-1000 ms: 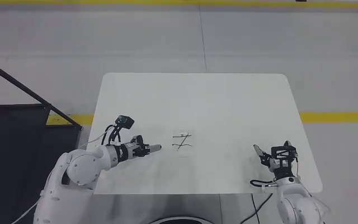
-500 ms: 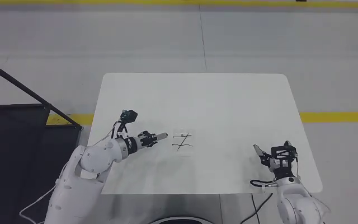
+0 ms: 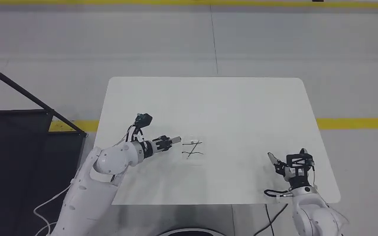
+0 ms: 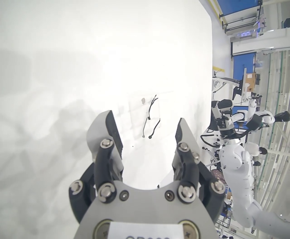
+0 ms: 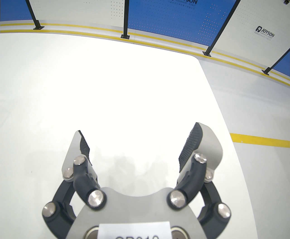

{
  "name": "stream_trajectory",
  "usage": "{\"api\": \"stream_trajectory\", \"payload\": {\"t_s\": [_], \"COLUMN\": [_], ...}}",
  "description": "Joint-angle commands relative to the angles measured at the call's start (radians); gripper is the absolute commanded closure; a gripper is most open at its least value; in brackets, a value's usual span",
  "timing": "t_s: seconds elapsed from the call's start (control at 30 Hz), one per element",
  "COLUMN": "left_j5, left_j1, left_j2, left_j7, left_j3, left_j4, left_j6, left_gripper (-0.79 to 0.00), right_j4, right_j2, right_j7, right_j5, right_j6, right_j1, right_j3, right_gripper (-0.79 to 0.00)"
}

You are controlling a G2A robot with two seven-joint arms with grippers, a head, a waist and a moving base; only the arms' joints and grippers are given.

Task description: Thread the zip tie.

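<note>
My left fingers (image 3: 175, 140) hang released and empty. The thin black plastic zip ties (image 3: 192, 148) lie on the white desk (image 3: 248, 112) just ahead, lengthwise roughly along my reach. My right fingers (image 3: 288, 159), also spread, sit well apart.

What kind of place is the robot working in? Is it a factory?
Probably a robot lab or workshop hall, not a home: a bare white table stands on a wide grey floor marked with yellow lines, fenced off by blue and white panels.
</note>
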State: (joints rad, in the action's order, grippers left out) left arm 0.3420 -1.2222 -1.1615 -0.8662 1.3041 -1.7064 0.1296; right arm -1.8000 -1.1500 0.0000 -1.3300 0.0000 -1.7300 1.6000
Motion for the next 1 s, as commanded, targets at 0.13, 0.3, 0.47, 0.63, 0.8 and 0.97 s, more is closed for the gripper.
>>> {"api": "stream_trajectory", "payload": {"t_s": [0.13, 0.3, 0.47, 0.63, 0.8, 0.97], "left_j5": [0.030, 0.041, 0.048, 0.053, 0.051, 0.046], "left_j1": [0.018, 0.035, 0.052, 0.071, 0.089, 0.101], "left_j2": [0.000, -0.002, -0.003, -0.005, -0.008, -0.009], "left_j7": [-0.004, -0.001, 0.000, -0.001, 0.002, 0.001], "left_j3": [-0.036, -0.063, -0.083, -0.103, -0.120, -0.127], "left_j4": [0.012, 0.025, 0.042, 0.063, 0.086, 0.099], "left_j6": [-0.026, -0.017, -0.008, 0.002, 0.007, 0.010], "left_gripper": [-0.425, -0.376, -0.360, -0.345, -0.323, -0.308], "right_j4": [0.000, 0.000, 0.000, 0.000, 0.000, 0.000], "right_j2": [0.000, 0.000, 0.000, 0.000, 0.000, 0.000], "right_j7": [0.000, 0.000, 0.000, 0.000, 0.000, 0.000], "right_j5": [0.000, 0.000, 0.000, 0.000, 0.000, 0.000], "right_j6": [0.000, 0.000, 0.000, 0.000, 0.000, 0.000], "right_j1": [0.000, 0.000, 0.000, 0.000, 0.000, 0.000], "right_j3": [0.000, 0.000, 0.000, 0.000, 0.000, 0.000], "right_gripper": [-0.785, -0.785, -0.785, -0.785, -0.785, -0.785]}}
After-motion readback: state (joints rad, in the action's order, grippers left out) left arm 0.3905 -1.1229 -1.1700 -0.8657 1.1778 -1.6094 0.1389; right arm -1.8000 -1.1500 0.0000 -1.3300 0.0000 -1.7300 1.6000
